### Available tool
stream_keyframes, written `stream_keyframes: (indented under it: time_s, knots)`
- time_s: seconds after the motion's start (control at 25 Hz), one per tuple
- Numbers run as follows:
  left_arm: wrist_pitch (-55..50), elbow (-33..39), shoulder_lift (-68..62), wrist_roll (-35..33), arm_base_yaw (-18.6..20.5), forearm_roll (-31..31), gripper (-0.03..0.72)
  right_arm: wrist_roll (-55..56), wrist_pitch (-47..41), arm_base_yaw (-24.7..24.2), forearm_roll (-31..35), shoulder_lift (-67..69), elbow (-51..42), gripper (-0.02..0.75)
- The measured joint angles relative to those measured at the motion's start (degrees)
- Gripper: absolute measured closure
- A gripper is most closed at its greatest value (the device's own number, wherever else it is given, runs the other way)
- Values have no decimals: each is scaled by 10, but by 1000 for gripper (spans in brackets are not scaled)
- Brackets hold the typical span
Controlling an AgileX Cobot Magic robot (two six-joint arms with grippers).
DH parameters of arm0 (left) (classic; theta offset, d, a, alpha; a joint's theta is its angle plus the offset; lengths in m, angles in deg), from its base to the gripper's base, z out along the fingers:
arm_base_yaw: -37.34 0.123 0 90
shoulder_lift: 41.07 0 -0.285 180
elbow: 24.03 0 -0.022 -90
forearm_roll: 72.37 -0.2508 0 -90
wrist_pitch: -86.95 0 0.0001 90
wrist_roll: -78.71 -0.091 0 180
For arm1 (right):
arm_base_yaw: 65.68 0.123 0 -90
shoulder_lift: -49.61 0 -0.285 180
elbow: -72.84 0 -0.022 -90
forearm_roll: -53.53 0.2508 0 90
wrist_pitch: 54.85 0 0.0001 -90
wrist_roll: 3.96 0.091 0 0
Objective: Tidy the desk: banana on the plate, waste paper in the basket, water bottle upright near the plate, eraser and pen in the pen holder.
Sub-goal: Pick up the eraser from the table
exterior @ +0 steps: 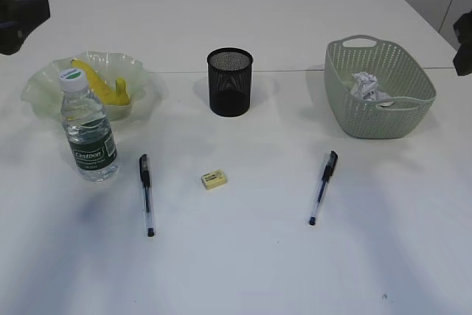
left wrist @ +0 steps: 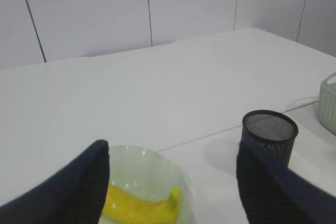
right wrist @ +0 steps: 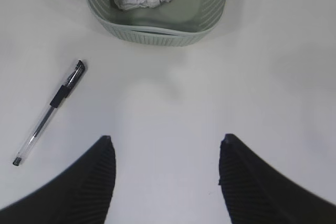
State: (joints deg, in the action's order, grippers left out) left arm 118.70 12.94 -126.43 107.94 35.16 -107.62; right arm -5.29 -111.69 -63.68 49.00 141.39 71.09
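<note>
The banana point(exterior: 109, 86) lies on the pale glass plate point(exterior: 44, 82) at the left; it also shows in the left wrist view point(left wrist: 142, 205). The water bottle point(exterior: 88, 127) stands upright just in front of the plate. The crumpled waste paper point(exterior: 369, 86) lies in the green basket point(exterior: 383, 119). The black mesh pen holder point(exterior: 230, 81) stands at centre. A yellow eraser point(exterior: 214, 179) and two pens, one at the left point(exterior: 146, 193) and one at the right point(exterior: 323, 186), lie on the table. My left gripper point(left wrist: 170, 153) is open and empty high up at the left. My right gripper point(right wrist: 165, 145) is open and empty above the table, in front of the basket.
The white table point(exterior: 243, 263) has a seam running across it behind the pen holder. The arms show only at the left edge point(exterior: 22, 20) and the right edge point(exterior: 463, 42) of the exterior view. White wall panels stand behind the table.
</note>
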Motion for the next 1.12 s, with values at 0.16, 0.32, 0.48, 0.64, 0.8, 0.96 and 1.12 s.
stream_keyframes:
  time_s: [0.16,0.32,0.48,0.64,0.8,0.96,1.12]
  knots:
    - [-93,0,49,62,0,-35,162,0,0,0,0,0,0,272]
    - [-142,1,77,91,0,-61,167,0,0,0,0,0,0,272]
    - [-133,1,82,96,0,-140,168,0,0,0,0,0,0,272]
    - [-120,3,82,96,0,-266,169,-1,0,0,0,0,0,272]
    - [-120,3,82,101,0,-308,169,-2,0,0,0,0,0,272]
    - [-120,3,82,108,0,-313,176,-4,0,0,0,0,0,272]
    - [-120,3,82,132,0,-313,185,-4,0,0,0,0,0,272]
